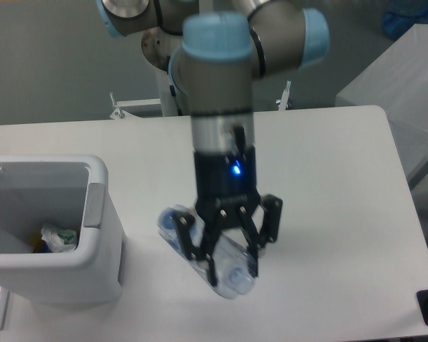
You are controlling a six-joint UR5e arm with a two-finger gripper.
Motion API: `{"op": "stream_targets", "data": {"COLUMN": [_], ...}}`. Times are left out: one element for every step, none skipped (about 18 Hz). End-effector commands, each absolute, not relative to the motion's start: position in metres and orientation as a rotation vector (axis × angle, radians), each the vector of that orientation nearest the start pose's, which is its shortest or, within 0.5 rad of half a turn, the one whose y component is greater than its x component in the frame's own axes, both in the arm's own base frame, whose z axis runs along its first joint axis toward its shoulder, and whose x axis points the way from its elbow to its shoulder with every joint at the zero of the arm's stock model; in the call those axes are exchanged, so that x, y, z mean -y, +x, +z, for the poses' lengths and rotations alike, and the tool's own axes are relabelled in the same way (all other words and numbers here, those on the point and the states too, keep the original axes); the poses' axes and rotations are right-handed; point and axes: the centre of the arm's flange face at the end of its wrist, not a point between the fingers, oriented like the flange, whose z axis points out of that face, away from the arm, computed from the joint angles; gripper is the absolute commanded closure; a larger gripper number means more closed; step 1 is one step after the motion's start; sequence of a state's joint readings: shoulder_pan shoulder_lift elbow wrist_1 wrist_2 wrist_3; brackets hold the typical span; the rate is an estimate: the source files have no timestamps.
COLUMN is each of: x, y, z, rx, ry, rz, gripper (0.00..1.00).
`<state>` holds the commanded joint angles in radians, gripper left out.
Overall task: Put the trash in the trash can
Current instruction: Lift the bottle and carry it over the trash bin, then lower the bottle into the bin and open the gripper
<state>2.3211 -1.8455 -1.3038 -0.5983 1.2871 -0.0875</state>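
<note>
A crushed clear plastic bottle with a bluish cap hangs tilted in the air over the table, cap end toward the left. My gripper is shut on the bottle, its black fingers clamped across the body. The white trash can stands at the left front, with a grey handle patch on its right wall. Inside it lies the crumpled clear wrapper with green marks. The bottle is to the right of the can, not over its opening.
The arm's pedestal rises at the back behind the table. The white table ends at its rounded right edge. A grey box stands beyond the table at the far right.
</note>
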Motion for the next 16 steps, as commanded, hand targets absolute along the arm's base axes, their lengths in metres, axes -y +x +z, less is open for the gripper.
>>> {"op": "stream_targets", "data": {"x": [-0.578,-0.579,-0.579,-0.583,-0.587,-0.594,-0.597,-0.599,-0.606,-0.613,-0.617,-0.621,-0.626,-0.629,-0.632,-0.633], "y": [-0.312,-0.304,-0.294,-0.282,-0.268,-0.248,-0.239,-0.233,-0.220,-0.202,-0.196,-0.190,-0.182,-0.180,-0.179,-0.175], "z": [0.605,0.608,0.615,0.617,0.619,0.617,0.614,0.612,0.607,0.597,0.590,0.583,0.573,0.571,0.567,0.564], "rx": [0.712,0.698,0.680,0.660,0.642,0.607,0.595,0.589,0.572,0.547,0.541,0.534,0.520,0.517,0.515,0.509], "ry": [-2.015,-2.014,-2.010,-2.013,-2.016,-2.031,-2.040,-2.045,-2.060,-2.085,-2.099,-2.113,-2.133,-2.137,-2.143,-2.151], "rz": [0.074,0.068,0.065,0.055,0.041,0.023,0.012,0.003,-0.018,-0.037,-0.047,-0.059,-0.069,-0.072,-0.078,-0.081], "gripper": [0.44,0.44,0.44,0.44,0.44,0.44,0.44,0.44,0.44,0.44,0.44,0.44,0.44,0.44,0.44,0.44]}}
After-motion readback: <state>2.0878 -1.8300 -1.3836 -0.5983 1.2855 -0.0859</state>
